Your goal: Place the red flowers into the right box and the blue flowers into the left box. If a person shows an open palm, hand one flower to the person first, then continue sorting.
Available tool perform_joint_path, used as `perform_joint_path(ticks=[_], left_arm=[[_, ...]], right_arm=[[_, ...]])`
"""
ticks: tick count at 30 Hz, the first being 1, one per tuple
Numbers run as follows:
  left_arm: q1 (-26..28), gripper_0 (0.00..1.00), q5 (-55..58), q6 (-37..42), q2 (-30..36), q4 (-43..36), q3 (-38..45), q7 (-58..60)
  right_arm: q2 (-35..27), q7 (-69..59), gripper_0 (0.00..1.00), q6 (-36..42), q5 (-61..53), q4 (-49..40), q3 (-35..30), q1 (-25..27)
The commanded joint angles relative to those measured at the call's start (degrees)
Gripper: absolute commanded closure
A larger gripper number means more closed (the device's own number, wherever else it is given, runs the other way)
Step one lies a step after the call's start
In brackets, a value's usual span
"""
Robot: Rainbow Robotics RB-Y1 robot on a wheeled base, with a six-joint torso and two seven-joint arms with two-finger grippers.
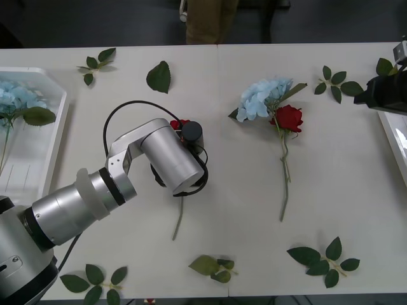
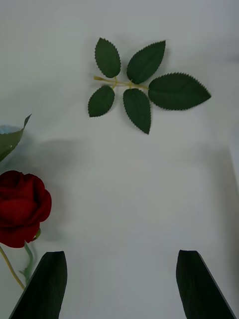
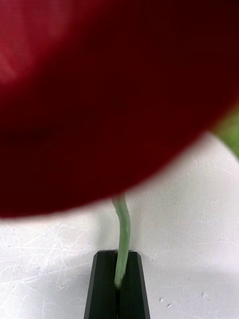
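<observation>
My left gripper (image 3: 118, 255) is shut on the thin green stem (image 3: 122, 234) of a red rose, whose head (image 3: 99, 99) looms close above it. In the front view my left arm (image 1: 168, 155) covers that rose (image 1: 179, 123) at mid-table, and its stem (image 1: 179, 219) trails out toward me. A second red rose (image 1: 289, 117) lies beside a pale blue flower (image 1: 262, 96) further right. The left box (image 1: 58, 121) holds another blue flower (image 1: 16, 95). My right gripper (image 2: 122, 253) hovers open above bare table, with the red rose (image 2: 20, 214) off to one side. The right box (image 1: 395, 136) shows at the table's edge.
Loose green leaf sprigs lie scattered: one (image 2: 139, 84) ahead of the right gripper, others at the back left (image 1: 95, 63), front right (image 1: 324, 257) and front left (image 1: 95, 279). A single leaf (image 1: 159, 76) lies behind the left arm.
</observation>
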Motion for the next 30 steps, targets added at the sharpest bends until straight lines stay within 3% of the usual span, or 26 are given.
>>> perform_joint_path(ticks=[1, 4, 8, 16, 20, 22, 25, 30], left_arm=[[-2.7, 1.0, 4.1, 3.2, 3.9, -2.2, 0.8, 1.9], [-4.4, 1.0, 9.7, 8.2, 9.9, -7.6, 3.0, 1.9], [-7.4, 1.0, 22.0, 15.1, 21.3, -15.9, 7.3, 1.8], [-9.5, 1.0, 37.3, 26.2, 37.8, -19.7, 19.2, -6.3], [-9.1, 1.0, 42.7, 26.5, 45.2, -16.8, 22.4, -13.8], [-9.2, 1.0, 45.5, 25.7, 48.9, -14.1, 22.6, -17.9], [-9.0, 1.0, 48.6, 24.9, 52.5, -10.6, 22.7, -22.6], [-9.0, 1.0, 53.3, 23.0, 53.1, -8.5, 24.3, -23.8]], right_arm=[[3.5, -1.9, 0.37, -5.2, 4.4, -7.4, 0.8, 8.8], [4.3, -1.9, 0.37, -10.2, 7.4, -9.8, 1.9, 13.6], [6.8, -3.2, 0.37, -16.1, 13.2, -10.4, 5.4, 15.9], [15.5, -14.4, 0.37, -18.1, 30.2, -9.6, 12.4, 13.2], [19.8, -17.4, 0.36, -18.0, 36.8, -7.7, 14.4, 11.3], [21.8, -17.6, 0.15, -18.0, 38.5, -6.4, 14.4, 10.2], [23.5, -17.7, 0.03, -18.0, 39.7, -4.6, 14.5, 8.6], [25.9, -17.4, 0.0, -18.0, 41.4, -1.6, 14.6, 5.7]])
